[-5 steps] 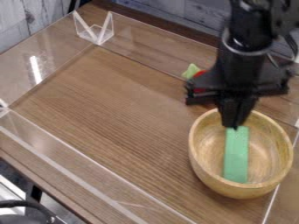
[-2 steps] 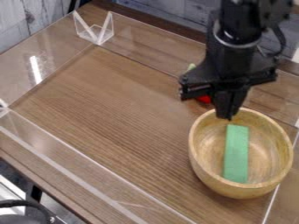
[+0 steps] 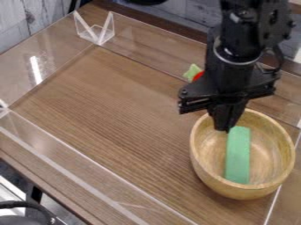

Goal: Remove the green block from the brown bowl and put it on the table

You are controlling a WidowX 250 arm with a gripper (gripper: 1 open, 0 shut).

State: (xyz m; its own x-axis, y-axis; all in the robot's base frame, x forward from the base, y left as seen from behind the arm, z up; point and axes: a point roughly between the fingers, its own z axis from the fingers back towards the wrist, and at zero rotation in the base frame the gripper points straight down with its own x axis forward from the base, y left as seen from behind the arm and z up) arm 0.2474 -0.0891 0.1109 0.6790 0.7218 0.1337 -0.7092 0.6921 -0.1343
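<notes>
Since a second ago the gripper [image 3: 224,125] has shifted left across the picture, from over the green block's upper end to the bowl's upper-left rim, and the block has not stirred. The green block [image 3: 240,154] lies flat inside the brown bowl [image 3: 212,171], running from near the far rim down toward the near rim, on the table [image 3: 106,114]. The gripper points down with its jaws closed together, holding nothing, just left of the block's upper end; the red-and-green piece [image 3: 193,73] lies behind the arm.

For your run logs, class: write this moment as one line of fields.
hand: shut, pointing down over bowl's far rim | block: lying flat in bowl, not held | table: no block on it yet
</notes>
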